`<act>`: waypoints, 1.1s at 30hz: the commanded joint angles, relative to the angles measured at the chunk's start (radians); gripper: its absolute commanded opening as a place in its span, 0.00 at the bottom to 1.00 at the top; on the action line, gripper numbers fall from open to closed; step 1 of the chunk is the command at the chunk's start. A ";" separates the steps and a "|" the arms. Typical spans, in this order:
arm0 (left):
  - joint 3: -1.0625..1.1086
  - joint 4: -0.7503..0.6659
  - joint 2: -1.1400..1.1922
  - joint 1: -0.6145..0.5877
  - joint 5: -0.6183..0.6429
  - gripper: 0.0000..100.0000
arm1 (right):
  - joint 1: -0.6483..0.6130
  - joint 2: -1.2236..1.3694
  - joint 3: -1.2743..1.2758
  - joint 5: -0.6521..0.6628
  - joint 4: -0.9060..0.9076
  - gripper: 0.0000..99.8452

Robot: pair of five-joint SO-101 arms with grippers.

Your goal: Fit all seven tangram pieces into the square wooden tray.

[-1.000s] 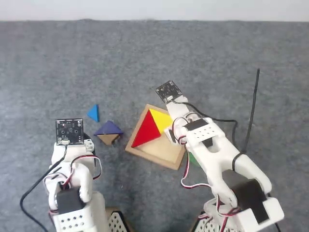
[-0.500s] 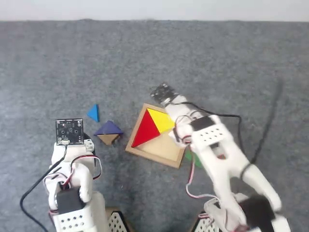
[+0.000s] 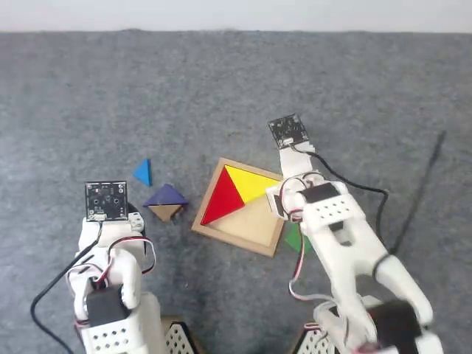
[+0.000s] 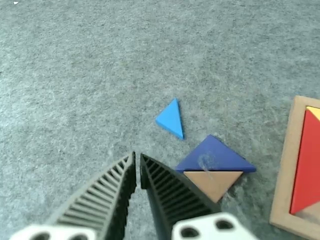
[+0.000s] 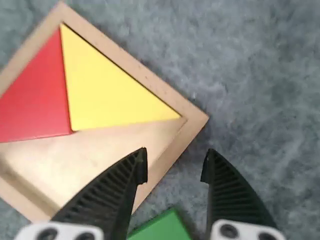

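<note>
The square wooden tray (image 3: pixel 234 241) lies mid-table with a red triangle (image 3: pixel 220 199) and a yellow triangle (image 3: pixel 252 184) flat inside it, edge to edge. My right gripper (image 5: pixel 175 162) stands open and empty over the tray's rim (image 5: pixel 195 120), just past the yellow triangle (image 5: pixel 110 95) and red triangle (image 5: pixel 35 100). A green piece (image 5: pixel 160 227) lies on the carpet beside the tray, partly under the right arm (image 3: pixel 295 237). My left gripper (image 4: pixel 137 160) is shut and empty, short of a light blue triangle (image 4: pixel 171 120), a dark blue triangle (image 4: pixel 215 157) and a tan triangle (image 4: pixel 214 182).
The light blue triangle (image 3: pixel 143 172) lies alone left of the tray; the dark blue triangle (image 3: pixel 166 195) and tan triangle (image 3: pixel 165 212) touch each other. Grey carpet covers the table, with open room at the back. A black cable (image 3: pixel 417 192) trails right of the right arm.
The right arm's wrist has swung right, off the tray's top corner, uncovering the whole yellow triangle in the tray. The left arm has not moved.
</note>
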 commanded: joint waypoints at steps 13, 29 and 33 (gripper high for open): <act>-0.008 0.003 -0.020 -0.008 -0.012 0.01 | 0.012 0.329 -0.307 -0.005 0.068 0.02; -0.008 0.003 -0.020 -0.008 -0.014 0.01 | 0.013 0.423 -0.505 -0.048 0.061 0.01; -0.008 0.003 -0.020 -0.008 -0.014 0.01 | 0.012 0.584 -0.674 -0.153 0.142 0.01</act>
